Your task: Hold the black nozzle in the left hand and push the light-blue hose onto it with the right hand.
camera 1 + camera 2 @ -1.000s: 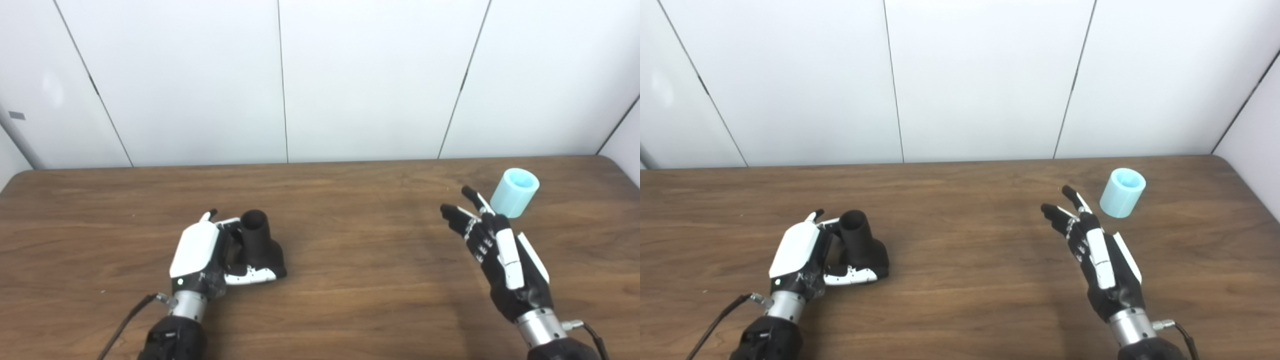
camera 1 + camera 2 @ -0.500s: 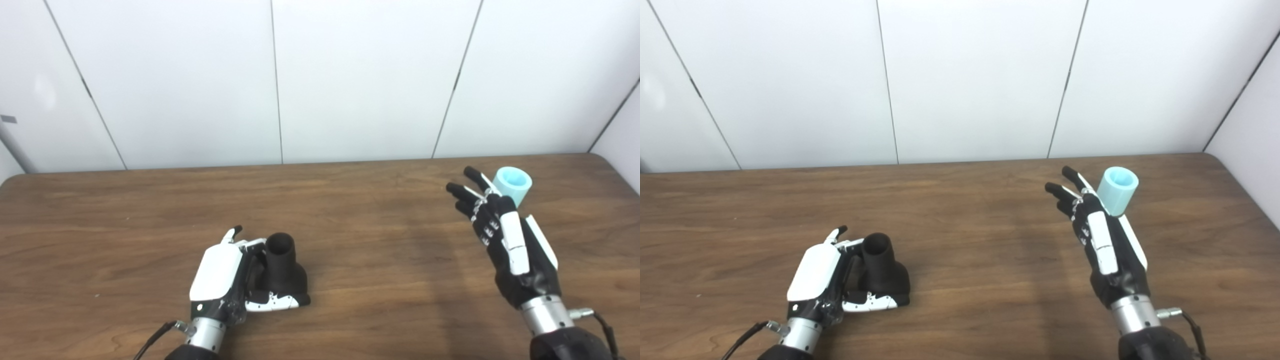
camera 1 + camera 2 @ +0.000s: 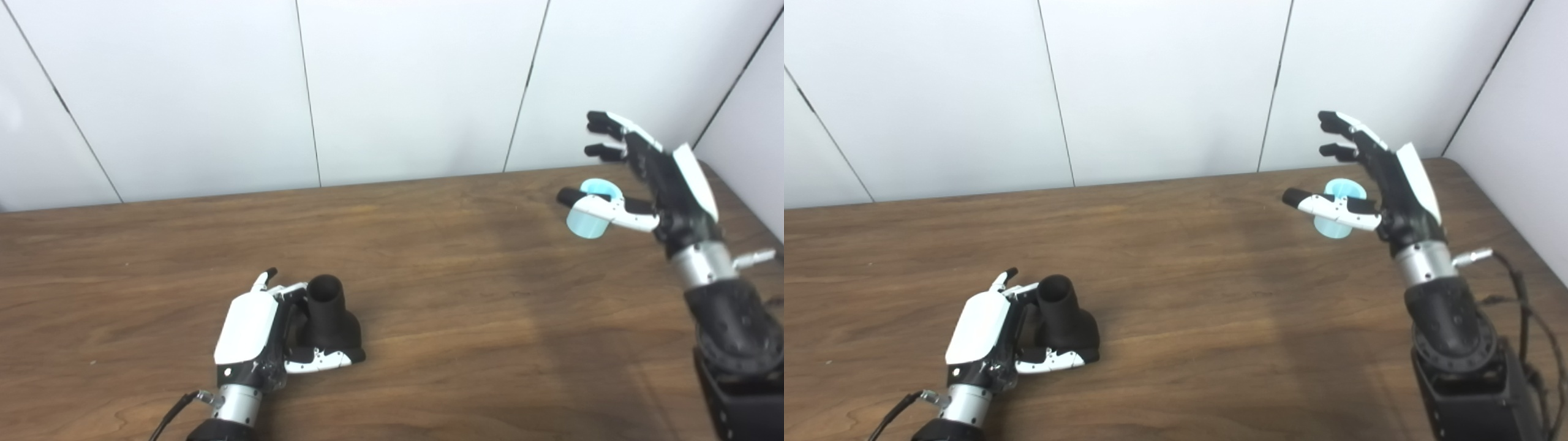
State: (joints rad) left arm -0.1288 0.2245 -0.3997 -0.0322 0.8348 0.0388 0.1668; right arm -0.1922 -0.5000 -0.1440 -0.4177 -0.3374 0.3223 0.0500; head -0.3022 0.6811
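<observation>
left hand (image 3: 254, 334): resting on the table (image 3: 429, 294) at my near left, fingers and thumb curled around the black nozzle.
black nozzle (image 3: 327, 315): standing on the table with its round open mouth up and its wider base down, held in my left hand's wrap; the thumb crosses the front of the base.
right hand (image 3: 649, 177): raised above the table's far right corner, well apart from the black nozzle, fingers spread wide and holding nothing.
light-blue hose (image 3: 591, 208): a short pale cylinder on the table, far to the right of the black nozzle; my right thumb crosses in front of it, and i cannot tell whether they touch.
table: dark wood grain, carrying both pieces.
wall (image 3: 398, 86): white panels behind the table, beyond the black nozzle.
</observation>
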